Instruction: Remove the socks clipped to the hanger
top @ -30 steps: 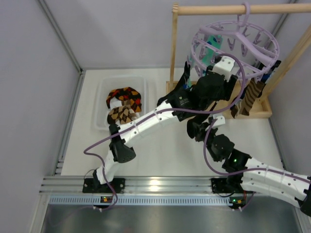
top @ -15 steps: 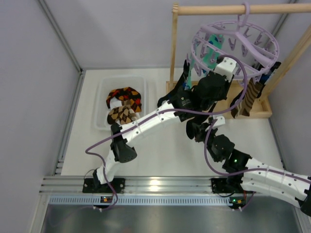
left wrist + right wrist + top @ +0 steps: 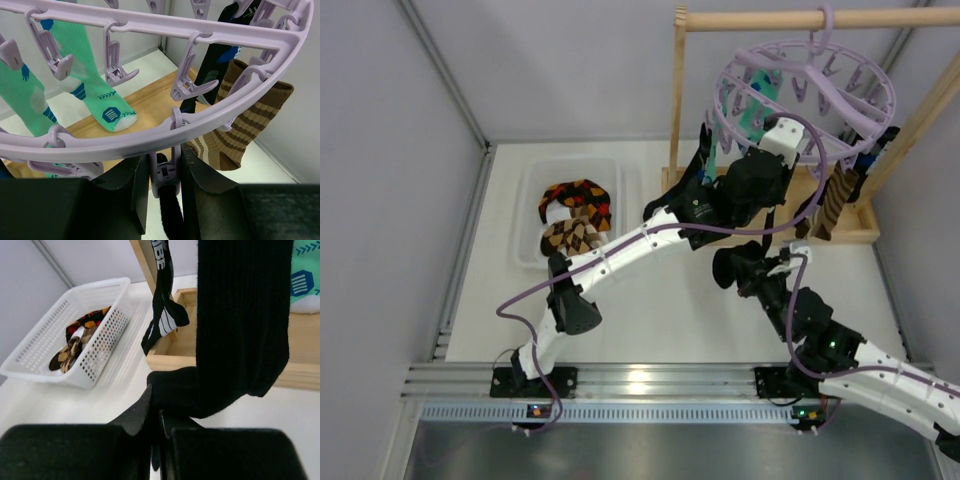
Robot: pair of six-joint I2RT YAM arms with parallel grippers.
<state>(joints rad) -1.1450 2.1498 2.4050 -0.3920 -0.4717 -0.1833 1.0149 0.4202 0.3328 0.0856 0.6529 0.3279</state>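
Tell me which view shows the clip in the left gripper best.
Left wrist. The lavender clip sits centred in the left gripper, under the hanger ring, with a black sock below it. In top external it is hidden beneath the left arm. Right wrist shows only that black sock hanging, pinched by the right gripper, not the clip.

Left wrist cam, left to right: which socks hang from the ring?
mint sock at the edge → mint sock with a blue badge → plain black sock under the clip → black sock with blue marks → brown striped sock
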